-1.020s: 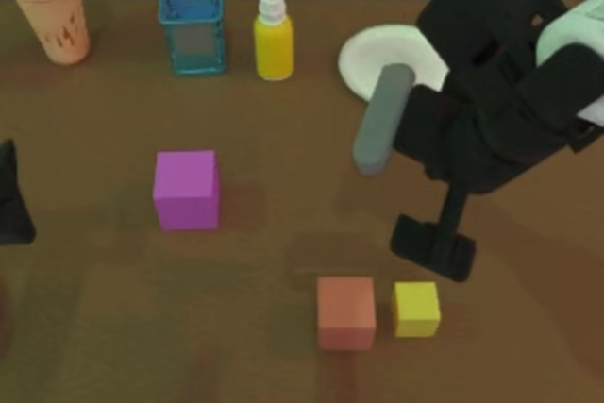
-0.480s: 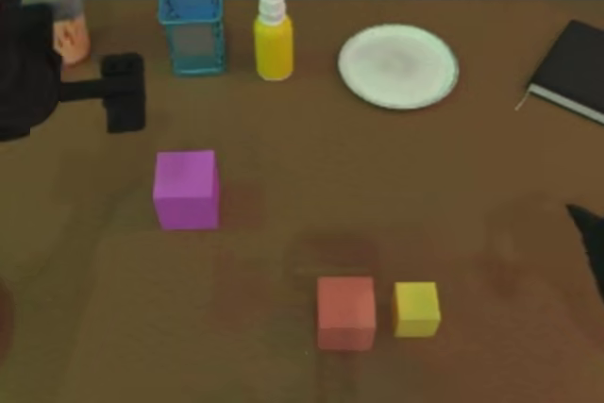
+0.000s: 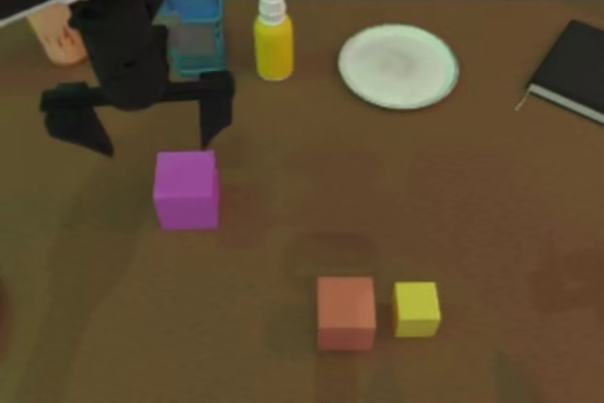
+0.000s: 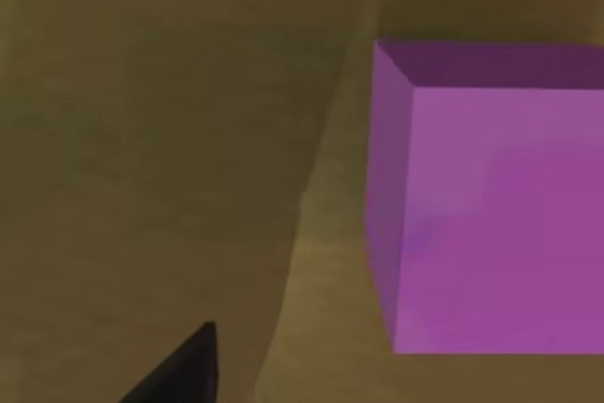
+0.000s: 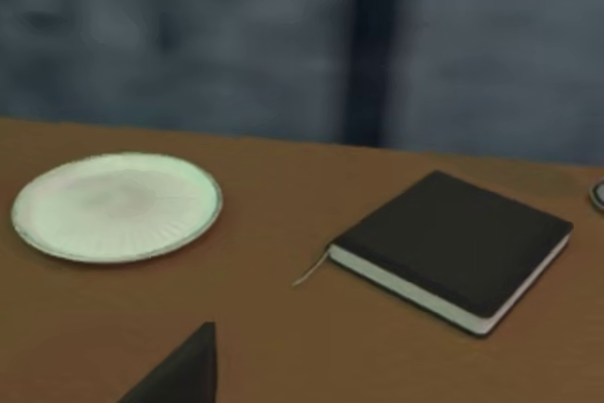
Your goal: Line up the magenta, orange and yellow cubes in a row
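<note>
counter: brown wood-look top, matte, w/ soft blotchy shadows
backdrop: blurred blue-grey wall beyond counter's far edge, w/ one darker vertical band
light: dim, even; no hard shadows

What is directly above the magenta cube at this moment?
The left gripper hangs open over the magenta cube's far edge, one finger above it. Nothing rests on the cube's top. Its underside cannot be seen.

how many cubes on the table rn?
3: magenta cube left of centre, below the open left gripper; orange cube and yellow cube side by side near the front.
</note>
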